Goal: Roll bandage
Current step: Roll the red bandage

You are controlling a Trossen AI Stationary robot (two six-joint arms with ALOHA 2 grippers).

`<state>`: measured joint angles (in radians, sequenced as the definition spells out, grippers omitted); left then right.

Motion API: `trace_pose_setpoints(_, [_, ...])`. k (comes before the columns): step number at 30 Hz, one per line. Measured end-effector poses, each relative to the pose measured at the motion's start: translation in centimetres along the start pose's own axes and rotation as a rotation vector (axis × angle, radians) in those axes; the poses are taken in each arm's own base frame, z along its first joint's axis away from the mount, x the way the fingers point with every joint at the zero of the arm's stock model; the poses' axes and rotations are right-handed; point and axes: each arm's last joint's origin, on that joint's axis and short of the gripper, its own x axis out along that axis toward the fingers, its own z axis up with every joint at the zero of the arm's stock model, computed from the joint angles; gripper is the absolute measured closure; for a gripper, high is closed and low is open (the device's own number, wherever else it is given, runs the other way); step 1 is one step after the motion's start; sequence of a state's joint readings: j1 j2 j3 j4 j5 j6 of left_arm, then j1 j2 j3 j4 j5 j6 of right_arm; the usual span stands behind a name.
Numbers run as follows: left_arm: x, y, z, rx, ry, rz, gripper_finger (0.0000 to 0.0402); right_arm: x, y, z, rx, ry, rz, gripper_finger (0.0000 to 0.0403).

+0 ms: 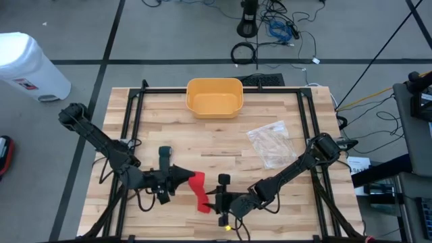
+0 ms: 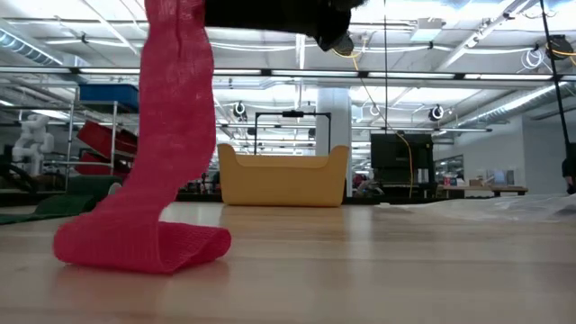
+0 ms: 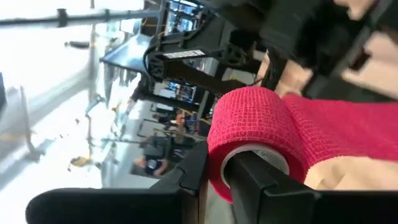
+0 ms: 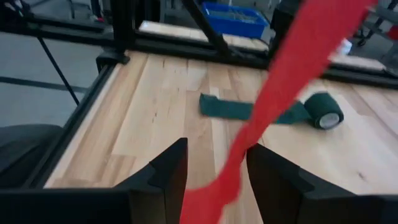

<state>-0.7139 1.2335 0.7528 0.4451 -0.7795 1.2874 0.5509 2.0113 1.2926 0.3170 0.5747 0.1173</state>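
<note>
Red bandage [image 1: 198, 191] looks light, soft and limp; I'd hold it by its roll core. Near the table's [image 1: 223, 145] front edge, the left gripper [image 3: 214, 180] is clamped on that roll, while the right gripper's [image 4: 214, 168] fingers stand apart around the hanging tail.

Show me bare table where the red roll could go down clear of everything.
Free: the strip between the yellow bin and the grippers, left of the plastic bag; also the near-right corner. Crowded: front centre, where the left gripper holds the red bandage roll, the right gripper and the green bandage.
</note>
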Motion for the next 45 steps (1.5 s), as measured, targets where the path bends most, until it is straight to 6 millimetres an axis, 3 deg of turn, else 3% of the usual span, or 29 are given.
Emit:
trace_pose_setpoints(6, [0.0,0.0,0.0,0.119,0.007,-0.002,0.0345,0.0,0.0,0.3,-0.035,-0.024,0.000,0.0258])
trace_pose_setpoints(10, [0.0,0.0,-0.1,0.139,0.031,0.003,0.0345,-0.1,0.1,-0.2,-0.152,0.013,-0.018,0.0268])
trace_pose_setpoints(21, [0.0,0.3,0.0,0.173,0.032,0.029,0.0345,-2.8,2.6,0.3,-1.077,0.089,-0.375,0.0237])
trace_pose_setpoints(29, [0.0,0.5,0.0,0.153,0.029,0.045,0.0345,-1.4,0.2,1.6,-1.586,0.244,-0.476,0.0212])
trace_pose_setpoints(33, [0.0,0.5,0.0,0.149,0.030,0.045,0.0345,-1.2,0.1,1.5,-1.658,0.241,-0.445,0.0212])
trace_pose_setpoints(37, [0.0,0.5,0.0,0.153,0.034,0.046,0.0345,-1.4,1.3,0.7,-1.722,0.237,-0.420,0.0220])
trace_pose_setpoints(45, [0.1,0.6,-0.1,0.147,0.053,0.054,0.0345,-2.9,3.3,1.2,-1.869,0.168,-0.407,0.0241])
